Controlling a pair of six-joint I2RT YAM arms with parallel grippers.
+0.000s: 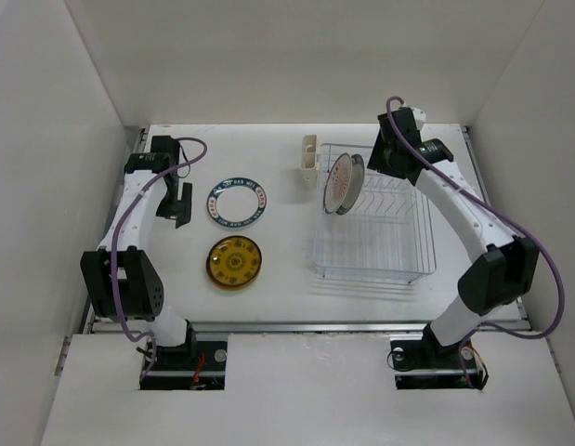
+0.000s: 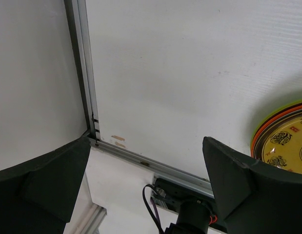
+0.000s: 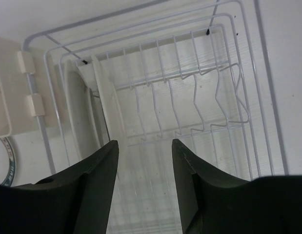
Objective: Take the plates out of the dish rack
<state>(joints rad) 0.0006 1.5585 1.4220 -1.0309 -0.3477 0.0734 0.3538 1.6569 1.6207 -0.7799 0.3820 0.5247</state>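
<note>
Plates (image 1: 341, 183) stand on edge in the dish rack (image 1: 419, 232), upper right of centre. Your right gripper (image 3: 145, 142) hangs half-open beside them, empty: centre one rim between its jaws before closing.

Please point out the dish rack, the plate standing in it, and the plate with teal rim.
dish rack (image 1: 380, 243): top view, bare wire floor.
plate in the rack (image 1: 343, 183): top view, its orange patterned face.
teal-rimmed plate (image 1: 238, 203): top view, white centre.

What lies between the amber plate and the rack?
Nothing. In the top view only bare white table separates the amber plate from the rack.
</note>
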